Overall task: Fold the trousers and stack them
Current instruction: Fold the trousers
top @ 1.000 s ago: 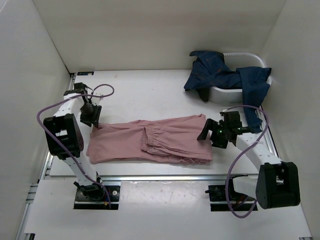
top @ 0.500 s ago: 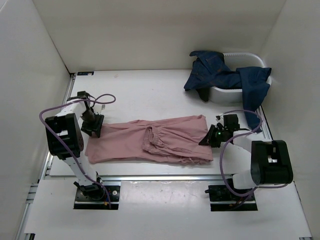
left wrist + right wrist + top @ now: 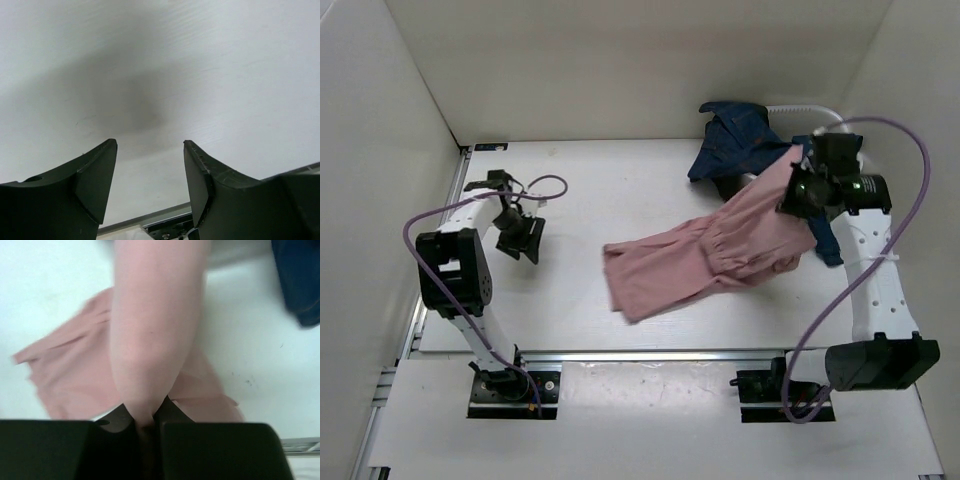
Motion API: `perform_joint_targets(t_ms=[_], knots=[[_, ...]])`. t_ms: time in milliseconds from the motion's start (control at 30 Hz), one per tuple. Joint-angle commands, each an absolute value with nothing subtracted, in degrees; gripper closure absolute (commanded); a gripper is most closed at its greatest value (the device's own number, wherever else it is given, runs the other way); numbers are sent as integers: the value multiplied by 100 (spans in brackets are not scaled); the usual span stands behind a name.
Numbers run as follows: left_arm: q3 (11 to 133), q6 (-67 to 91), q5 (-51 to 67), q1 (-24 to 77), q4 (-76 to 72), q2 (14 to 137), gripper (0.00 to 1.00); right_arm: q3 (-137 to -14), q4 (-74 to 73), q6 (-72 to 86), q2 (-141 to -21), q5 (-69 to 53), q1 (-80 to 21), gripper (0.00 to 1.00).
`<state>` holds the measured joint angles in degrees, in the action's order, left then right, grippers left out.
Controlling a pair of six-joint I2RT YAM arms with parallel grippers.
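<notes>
White table (image 3: 620, 180): R gripper (image 3: 796, 191) at 2 o'clock clamped on pink trousers (image 3: 690, 265), one end up; L gripper (image 3: 523, 241) at 9 o'clock, jaws apart.

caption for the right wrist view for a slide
Right gripper pinching a fold of the pink trousers over the white table, jeans at upper right

Plain dusty-pink trousers (image 3: 705, 258) in the black right gripper (image 3: 148, 423); just beside it, dark blue jeans (image 3: 745, 150) over a white tub (image 3: 770, 188). White table (image 3: 610, 185), white right arm (image 3: 875, 290), purple cable (image 3: 883, 120).
</notes>
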<state>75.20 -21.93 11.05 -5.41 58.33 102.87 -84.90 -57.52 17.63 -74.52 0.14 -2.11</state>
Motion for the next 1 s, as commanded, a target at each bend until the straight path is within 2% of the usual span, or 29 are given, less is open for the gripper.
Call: perform_joint_targets(t_ms=[0,67,267,533,633,667,700,733,800,933,967], knots=[[7462,-2162,1573,94,5810,10370,33,-9560,-7915,1985,-8162,1878,-1569,100],[7514,-2162,1660,324,5810,10485,33,-9860,-8199,2327,-8750,2292,-2516,100],[7962,-2162,1608,712,5810,10881,31,-9949,-8358,3260,-10200,2610,-4066,100],[7955,-2215,1661,712,5810,10934,30,-11187,-8060,3498,-11969,2760,-4702,100],[7954,-2215,1661,712,5810,10934,30,-11277,-7648,3428,-12032,2331,-4764,87],[7954,-2215,1661,712,5810,10934,30,-11215,-7490,3428,-12032,2129,-4764,79],[7954,-2215,1661,712,5810,10986,29,-11058,-7123,3358,-11971,1883,-4764,53],[7954,-2215,1609,712,5810,10986,29,-10996,-6919,3227,-11849,1333,-4764,45],[8103,-2215,1556,712,5810,10986,29,-10942,-6409,3112,-11655,986,-4764,29],[8323,-2215,1503,589,5923,11039,28,-10198,-5548,2997,-10359,1027,-4747,24],[8436,-2215,1564,589,5924,10987,28,-9665,-5424,3232,-10066,1176,-4685,22]])
